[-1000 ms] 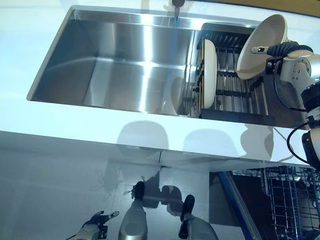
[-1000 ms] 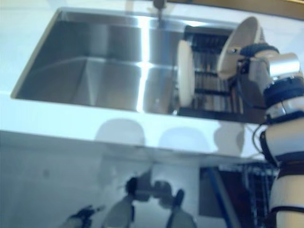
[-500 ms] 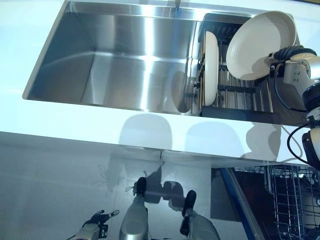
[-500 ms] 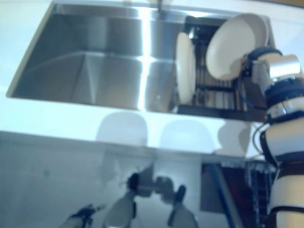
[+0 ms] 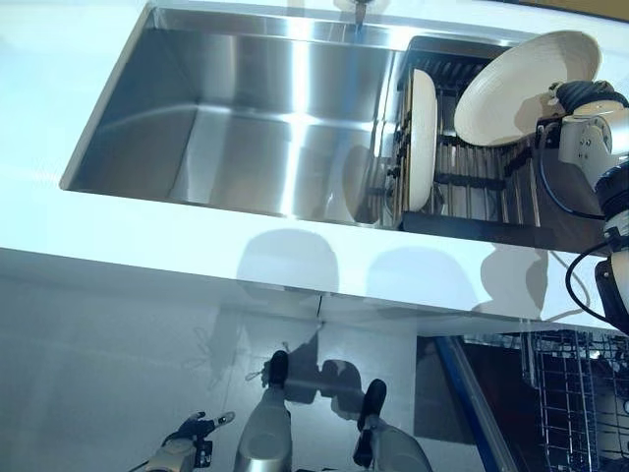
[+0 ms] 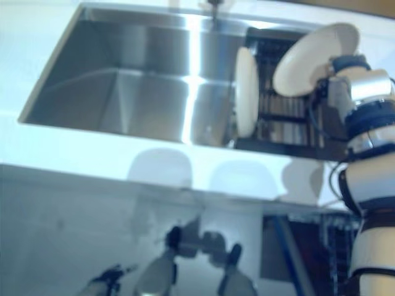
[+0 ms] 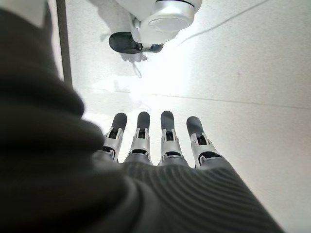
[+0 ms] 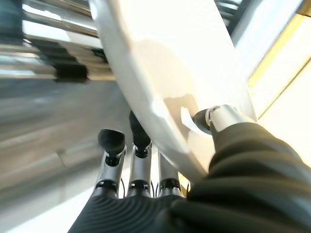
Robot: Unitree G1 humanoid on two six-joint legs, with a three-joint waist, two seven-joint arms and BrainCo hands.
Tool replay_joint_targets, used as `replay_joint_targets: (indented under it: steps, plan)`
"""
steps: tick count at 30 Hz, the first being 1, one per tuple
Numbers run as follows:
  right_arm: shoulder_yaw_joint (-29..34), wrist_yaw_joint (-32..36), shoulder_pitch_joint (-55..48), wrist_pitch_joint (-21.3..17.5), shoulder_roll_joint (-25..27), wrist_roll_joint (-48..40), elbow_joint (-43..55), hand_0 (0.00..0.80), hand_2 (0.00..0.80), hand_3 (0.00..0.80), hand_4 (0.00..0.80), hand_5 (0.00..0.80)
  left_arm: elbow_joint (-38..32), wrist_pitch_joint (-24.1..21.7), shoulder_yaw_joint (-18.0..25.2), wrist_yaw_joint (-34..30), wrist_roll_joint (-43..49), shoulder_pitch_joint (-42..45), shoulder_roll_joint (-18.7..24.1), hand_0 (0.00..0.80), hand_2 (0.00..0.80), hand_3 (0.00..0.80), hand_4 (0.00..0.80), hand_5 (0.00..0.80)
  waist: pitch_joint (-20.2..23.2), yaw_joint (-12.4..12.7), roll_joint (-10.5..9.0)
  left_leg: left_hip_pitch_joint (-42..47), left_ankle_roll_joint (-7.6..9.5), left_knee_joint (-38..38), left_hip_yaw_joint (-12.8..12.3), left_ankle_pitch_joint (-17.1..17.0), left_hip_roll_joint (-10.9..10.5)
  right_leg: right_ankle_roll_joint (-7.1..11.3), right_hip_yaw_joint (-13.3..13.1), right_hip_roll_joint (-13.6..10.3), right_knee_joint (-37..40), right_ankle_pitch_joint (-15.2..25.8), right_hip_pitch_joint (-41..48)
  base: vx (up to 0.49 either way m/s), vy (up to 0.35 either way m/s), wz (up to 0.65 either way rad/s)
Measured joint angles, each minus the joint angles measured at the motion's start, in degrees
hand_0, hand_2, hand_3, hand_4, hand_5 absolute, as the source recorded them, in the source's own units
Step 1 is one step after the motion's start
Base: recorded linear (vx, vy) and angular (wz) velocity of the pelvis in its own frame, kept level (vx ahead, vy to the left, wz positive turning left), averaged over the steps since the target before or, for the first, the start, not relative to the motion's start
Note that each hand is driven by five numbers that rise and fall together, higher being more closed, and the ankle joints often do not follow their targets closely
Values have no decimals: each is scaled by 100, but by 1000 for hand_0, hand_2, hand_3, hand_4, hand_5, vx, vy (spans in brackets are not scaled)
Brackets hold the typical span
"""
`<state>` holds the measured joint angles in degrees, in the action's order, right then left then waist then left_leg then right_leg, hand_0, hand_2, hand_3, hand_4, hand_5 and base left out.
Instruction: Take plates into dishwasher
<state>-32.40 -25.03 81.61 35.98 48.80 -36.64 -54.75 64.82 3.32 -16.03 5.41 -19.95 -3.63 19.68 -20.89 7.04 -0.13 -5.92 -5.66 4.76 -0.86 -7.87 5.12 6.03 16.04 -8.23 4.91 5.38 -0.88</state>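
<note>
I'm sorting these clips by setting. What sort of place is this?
Most likely a kitchen: a wide stainless-steel sink set in a white counter, a dark dish rack holding a white plate, and a wire dishwasher basket below.

White counter surrounds a steel sink under bright overhead light | tap stands at the sink's far rim | dark rack fills the sink's right end | pale floor lies below the counter edge | wire basket shows lower right
</note>
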Motion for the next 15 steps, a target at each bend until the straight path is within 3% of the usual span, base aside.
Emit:
replay_joint_targets:
  steps: [7,12,15]
  plan:
    - [-103,-100,374,-98,180,117,33,800,800,800,800,800,7,-5,12,26,24,5,2,0,0,0,0,0,105,-37,-137,232,-1,3,-38,4,15,-1,-10,2,0,-2,225,21,-10,-1]
    - [-315,-15,540,-206,306,457,129,800,800,800,800,800,90,36,40,45,115,14,8,0,0,0,0,0,537,-121,-465,321,-14,8,-76,17,38,-16,-32,0,1,-17,297,49,-12,-1]
    - [-458,159,598,-223,409,584,273,800,800,800,800,800,169,47,47,46,121,31,4,0,0,0,0,0,857,-144,-561,421,-24,10,-171,46,62,-23,-123,8,2,-23,344,58,-7,-15]
